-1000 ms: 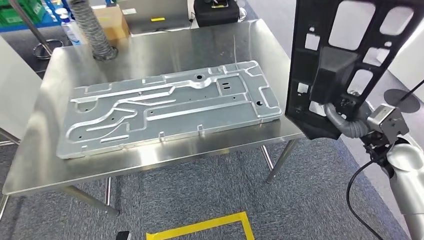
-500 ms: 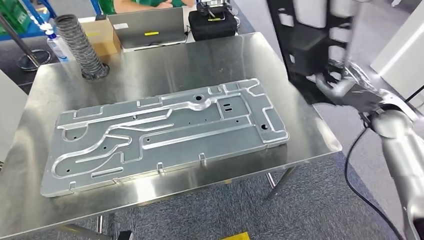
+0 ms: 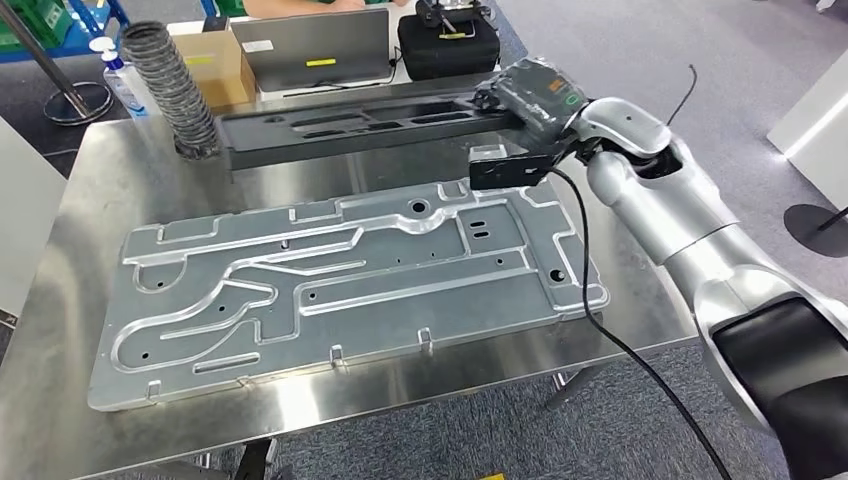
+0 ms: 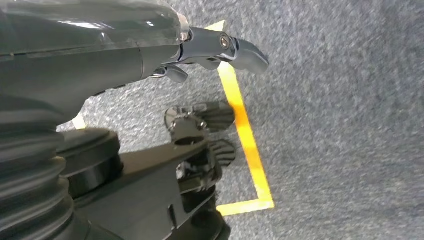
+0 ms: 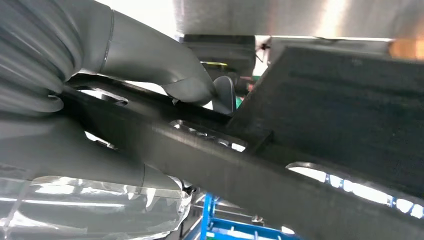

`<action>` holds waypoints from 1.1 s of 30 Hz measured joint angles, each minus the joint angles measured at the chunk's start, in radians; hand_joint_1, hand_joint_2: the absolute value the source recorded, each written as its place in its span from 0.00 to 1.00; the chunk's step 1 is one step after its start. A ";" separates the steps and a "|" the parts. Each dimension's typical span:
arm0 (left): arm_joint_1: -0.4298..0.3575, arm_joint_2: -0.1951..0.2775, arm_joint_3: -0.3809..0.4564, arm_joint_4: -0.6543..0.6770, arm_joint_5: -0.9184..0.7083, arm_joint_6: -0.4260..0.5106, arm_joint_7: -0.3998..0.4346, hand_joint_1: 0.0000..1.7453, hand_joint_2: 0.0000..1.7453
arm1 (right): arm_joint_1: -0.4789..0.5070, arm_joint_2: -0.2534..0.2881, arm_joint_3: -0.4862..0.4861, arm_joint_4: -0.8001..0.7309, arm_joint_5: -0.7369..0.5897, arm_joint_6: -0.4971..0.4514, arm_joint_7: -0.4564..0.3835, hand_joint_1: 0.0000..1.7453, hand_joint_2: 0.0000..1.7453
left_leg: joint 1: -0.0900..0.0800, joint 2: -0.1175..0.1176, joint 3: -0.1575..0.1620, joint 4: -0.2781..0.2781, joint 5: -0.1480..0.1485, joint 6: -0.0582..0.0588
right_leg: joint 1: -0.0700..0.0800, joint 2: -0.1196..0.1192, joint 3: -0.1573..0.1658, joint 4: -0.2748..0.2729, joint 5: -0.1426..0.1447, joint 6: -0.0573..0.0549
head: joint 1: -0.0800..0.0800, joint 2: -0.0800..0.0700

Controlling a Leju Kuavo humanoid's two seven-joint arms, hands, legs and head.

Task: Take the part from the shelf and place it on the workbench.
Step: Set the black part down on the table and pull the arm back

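My right hand (image 3: 528, 98) grips one end of a long black plastic part (image 3: 350, 125) with cut-out slots. The part lies almost flat, just above the far side of the steel workbench (image 3: 85, 205); whether it touches the bench I cannot tell. In the right wrist view the grey thumb (image 5: 165, 70) presses on the black part (image 5: 325, 115). A large grey metal plate (image 3: 340, 270) with raised ribs lies in the middle of the bench, in front of the part. My left hand (image 4: 200, 55) hangs over carpet with its fingers apart and nothing in them.
A ribbed hose stands on the bench's far left corner; behind the bench stand a cardboard box (image 3: 215, 60), a laptop (image 3: 315, 45) and a black case (image 3: 445, 45). A person's arm (image 3: 300, 5) shows at the far edge. Yellow tape (image 4: 247, 145) marks the carpet.
The view has shifted a little. My right arm swung the black part from upright at the bench's right side to lying nearly flat over its far side.
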 joint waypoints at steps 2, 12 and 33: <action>0.001 0.001 0.000 0.000 -0.001 0.003 -0.001 0.00 1.00 | -0.022 0.017 0.010 0.021 -0.022 -0.014 -0.002 1.00 1.00 | 0.000 0.003 -0.012 0.029 -0.023 -0.014 | -0.009 -0.003 0.012 -0.016 0.004 -0.004 | 0.000 0.000; 0.017 0.000 -0.012 0.001 -0.011 0.008 -0.002 0.00 1.00 | -0.088 0.021 0.002 0.072 -0.126 0.004 -0.010 1.00 1.00 | 0.064 0.023 -0.013 0.025 0.014 -0.087 | -0.048 -0.001 0.051 -0.014 -0.029 0.045 | 0.000 0.000; 0.006 -0.005 -0.024 0.002 -0.015 0.010 0.013 0.00 0.00 | -0.097 0.014 -0.002 0.096 -0.182 0.023 -0.017 0.00 0.00 | 0.003 0.012 0.000 0.044 -0.047 -0.023 | 0.010 -0.012 0.009 -0.038 0.030 -0.027 | 0.000 0.000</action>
